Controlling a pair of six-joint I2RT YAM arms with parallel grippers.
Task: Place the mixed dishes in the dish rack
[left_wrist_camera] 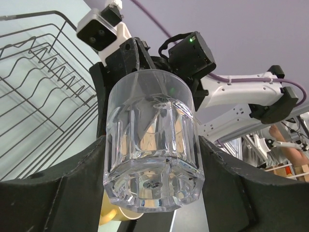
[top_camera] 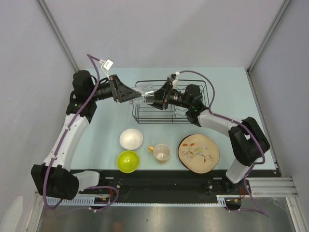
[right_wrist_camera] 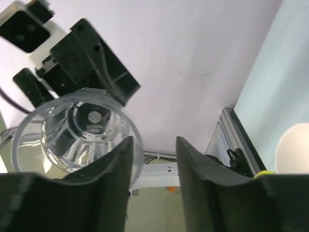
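The left claw (top_camera: 131, 94) gripped a clear glass (left_wrist_camera: 152, 140) by its sides, above the left end of the black wire rack (top_camera: 145, 119). The right claw (top_camera: 157, 96) stood slightly open around the glass's rim. On the table (top_camera: 231, 96) nearer the arms sat a leaf-patterned plate (top_camera: 199, 153), white bowl (top_camera: 131, 138), green bowl (top_camera: 128, 161) and mug (top_camera: 161, 152).

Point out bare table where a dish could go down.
Free: the table left of the dish rack, behind the white bowl; also the far right corner beside the rack. Crowded: the front row, lime-green bowl, mug and leaf plate close together.
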